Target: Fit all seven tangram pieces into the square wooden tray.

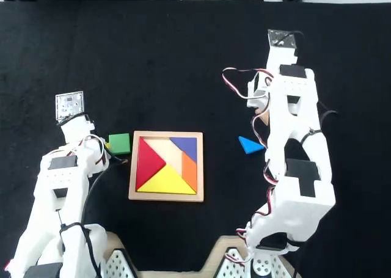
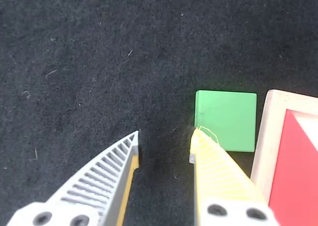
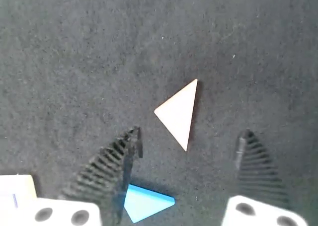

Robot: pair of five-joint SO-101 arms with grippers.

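Green square piece lies on the black desk just beside the square wooden tray. The left gripper has its jaws open but offset, so it should centre over the piece before closing. The right gripper's open jaws flank 1 cream triangle.

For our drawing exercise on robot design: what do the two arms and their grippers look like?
Both arms, left arm and right arm, are white plastic with black motor blocks and red and white cables. The left gripper has one white ribbed finger and one yellow; the right gripper has black ribbed fingers.
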